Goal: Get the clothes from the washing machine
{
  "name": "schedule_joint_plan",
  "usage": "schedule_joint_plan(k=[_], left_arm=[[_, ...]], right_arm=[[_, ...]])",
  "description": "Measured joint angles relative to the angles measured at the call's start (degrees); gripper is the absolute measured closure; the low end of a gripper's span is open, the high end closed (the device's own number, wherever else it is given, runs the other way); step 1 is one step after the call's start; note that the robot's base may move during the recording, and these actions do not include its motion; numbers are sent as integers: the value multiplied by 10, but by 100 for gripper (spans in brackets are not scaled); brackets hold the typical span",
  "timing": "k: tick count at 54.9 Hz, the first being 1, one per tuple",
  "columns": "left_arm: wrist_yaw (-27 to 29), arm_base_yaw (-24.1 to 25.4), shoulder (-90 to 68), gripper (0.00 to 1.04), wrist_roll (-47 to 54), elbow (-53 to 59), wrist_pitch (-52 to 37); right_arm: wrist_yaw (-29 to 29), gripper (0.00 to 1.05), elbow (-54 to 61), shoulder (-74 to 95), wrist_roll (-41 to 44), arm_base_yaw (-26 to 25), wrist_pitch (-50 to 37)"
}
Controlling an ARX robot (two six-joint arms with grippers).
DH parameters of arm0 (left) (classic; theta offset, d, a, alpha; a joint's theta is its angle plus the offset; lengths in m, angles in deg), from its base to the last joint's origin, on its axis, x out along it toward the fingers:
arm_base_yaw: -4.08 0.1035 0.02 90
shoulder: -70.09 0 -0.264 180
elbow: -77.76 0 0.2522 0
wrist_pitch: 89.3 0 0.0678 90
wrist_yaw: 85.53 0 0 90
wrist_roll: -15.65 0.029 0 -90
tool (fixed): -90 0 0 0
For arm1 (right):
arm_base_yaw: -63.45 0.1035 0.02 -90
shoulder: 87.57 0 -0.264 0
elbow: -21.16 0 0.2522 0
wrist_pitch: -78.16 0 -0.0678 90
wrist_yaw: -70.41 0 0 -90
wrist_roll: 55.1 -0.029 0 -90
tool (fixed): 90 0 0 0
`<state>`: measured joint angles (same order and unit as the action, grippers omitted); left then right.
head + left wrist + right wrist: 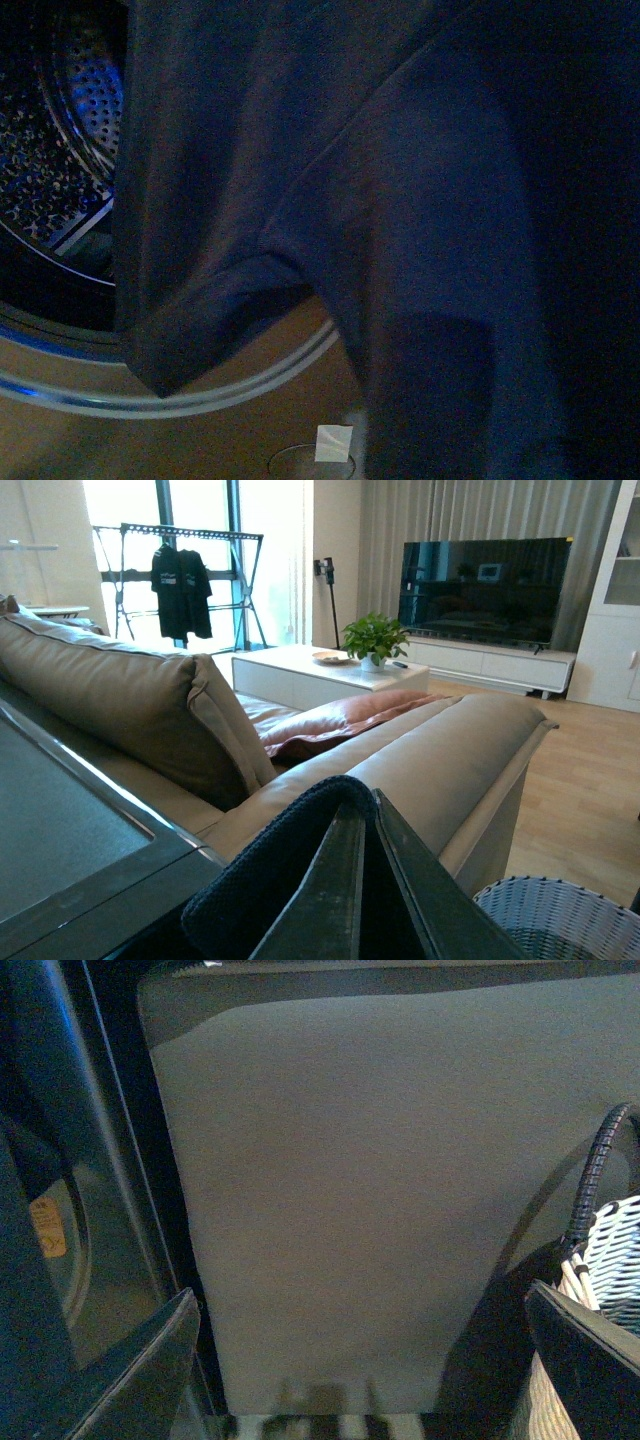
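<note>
Hanging outside the washing machine drum, the clothes are draping from the left gripper, which is clamping one fold, presumably for carrying them to the basket, while the right gripper is hovering spread apart, empty.

Bright windows light a tan sofa and television.

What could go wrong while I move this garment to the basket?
The garment fills most of the front view, so you steer nearly blind. Only a fold shows in the shut jaws of the left gripper; it may slip. Its low hem hangs by the rim of the washing machine and could snag.
</note>
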<state>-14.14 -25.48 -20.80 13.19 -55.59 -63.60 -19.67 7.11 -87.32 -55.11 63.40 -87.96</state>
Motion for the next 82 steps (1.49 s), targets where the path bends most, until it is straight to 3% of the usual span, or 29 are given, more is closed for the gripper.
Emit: schedule_joint_plan(k=[22, 29, 36, 52, 71, 82], left_arm=[[-4, -5, -1, 101, -6, -17, 2], [-4, -5, -2, 101, -6, -17, 2], [-4, -6, -2, 101, -6, -17, 2], [-4, -6, -2, 101, -6, -17, 2], [-4, -6, -2, 101, -6, -17, 2], [-4, -6, -2, 101, -6, -17, 2]], right_arm=[[-6, 7, 0, 0, 0, -1, -1], [-242, 7, 0, 27, -145, -81, -125], [-325, 7, -6, 85, -224, -93, -197], [-330, 7, -110, 349, -235, -31, -424], [-340, 7, -235, 533, -207, 110, -482], [-314, 7, -304, 618, -195, 159, -488]])
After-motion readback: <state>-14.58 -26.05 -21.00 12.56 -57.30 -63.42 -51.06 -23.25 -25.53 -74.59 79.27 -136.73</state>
